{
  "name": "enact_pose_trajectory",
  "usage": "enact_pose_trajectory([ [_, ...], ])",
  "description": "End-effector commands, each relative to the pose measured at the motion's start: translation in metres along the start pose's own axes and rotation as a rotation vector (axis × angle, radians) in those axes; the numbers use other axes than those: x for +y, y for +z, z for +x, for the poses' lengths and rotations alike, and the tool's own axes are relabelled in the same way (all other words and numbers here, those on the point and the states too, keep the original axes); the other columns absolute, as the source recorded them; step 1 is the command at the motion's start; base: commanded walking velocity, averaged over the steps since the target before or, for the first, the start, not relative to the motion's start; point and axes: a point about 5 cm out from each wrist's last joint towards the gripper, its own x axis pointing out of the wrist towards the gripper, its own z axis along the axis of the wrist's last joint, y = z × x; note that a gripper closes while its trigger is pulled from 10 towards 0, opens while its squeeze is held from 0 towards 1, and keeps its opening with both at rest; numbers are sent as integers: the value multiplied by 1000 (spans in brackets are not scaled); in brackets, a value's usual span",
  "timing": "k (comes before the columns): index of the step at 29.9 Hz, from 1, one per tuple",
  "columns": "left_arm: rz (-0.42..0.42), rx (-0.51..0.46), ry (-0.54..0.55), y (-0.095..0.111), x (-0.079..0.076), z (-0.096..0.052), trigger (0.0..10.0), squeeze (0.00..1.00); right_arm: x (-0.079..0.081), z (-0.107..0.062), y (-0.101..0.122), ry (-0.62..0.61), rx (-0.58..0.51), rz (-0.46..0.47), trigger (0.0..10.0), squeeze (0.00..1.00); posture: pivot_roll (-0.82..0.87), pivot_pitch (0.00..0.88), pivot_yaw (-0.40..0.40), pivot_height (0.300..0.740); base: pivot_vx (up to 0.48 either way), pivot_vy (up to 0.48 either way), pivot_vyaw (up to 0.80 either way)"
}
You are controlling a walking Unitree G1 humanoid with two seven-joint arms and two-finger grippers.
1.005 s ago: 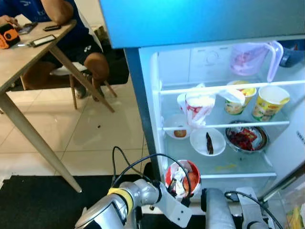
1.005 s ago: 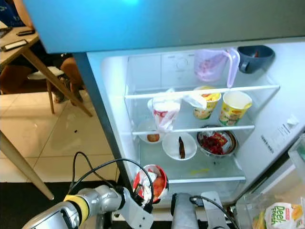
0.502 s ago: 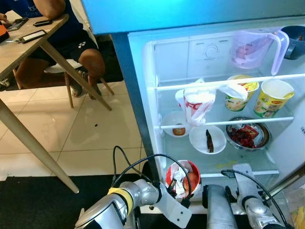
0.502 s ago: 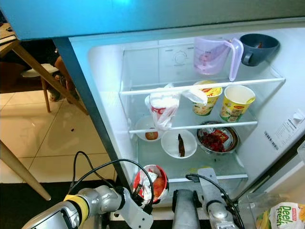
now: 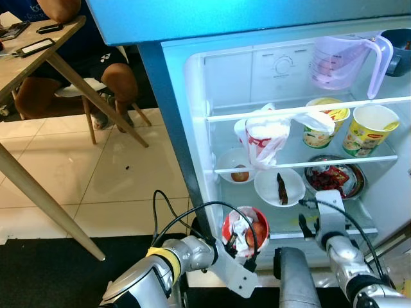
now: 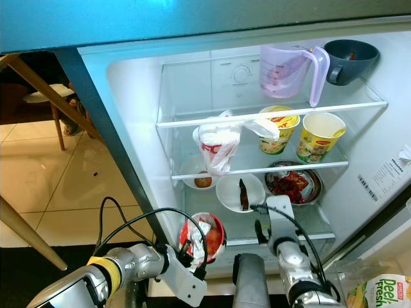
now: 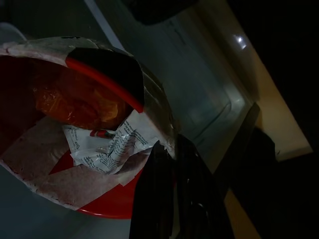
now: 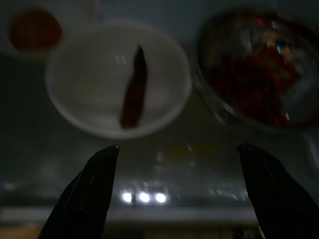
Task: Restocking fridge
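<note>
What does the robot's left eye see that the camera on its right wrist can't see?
Left eye alone: the red paper-lined bowl held by the left claw, the clear plastic jug, two yellow noodle cups, and a person's knee by the wooden table.

Both: the right claw with fingers wide open, the white plate with a dark strip and the steel bowl of red food.

1. Wooden tabletop [image 5: 26, 61] sits off to the left, two phones [image 5: 40, 45] lying on it.
2. A seated person [image 5: 96, 51] is just behind it.
3. Pale tiled floor [image 5: 96, 186] meets a black mat [image 5: 64, 269].
</note>
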Motion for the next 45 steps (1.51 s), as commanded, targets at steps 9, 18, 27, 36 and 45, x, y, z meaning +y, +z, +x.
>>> enact_pose_trajectory([
  [9,12,22,37,-3,7,0,10000,0,14,6,49,433,-48,81,10000,0,-112,22,86,449,0,0,0],
  [18,30,-14,25,6,2,3,10000,0,36,-1,51,724,53,-79,10000,0,-116,15,87,449,0,0,0],
  [27,39,-39,27,12,1,5,10000,0,24,3,42,571,199,-156,10000,0,-113,14,85,449,0,0,0],
  [36,42,-56,40,16,5,7,10000,0,14,5,29,412,280,-173,10000,0,-112,10,81,449,0,0,0],
  [45,56,-61,42,18,6,7,10000,0,8,4,25,353,317,-217,2745,0,-111,0,76,449,0,0,0],
])
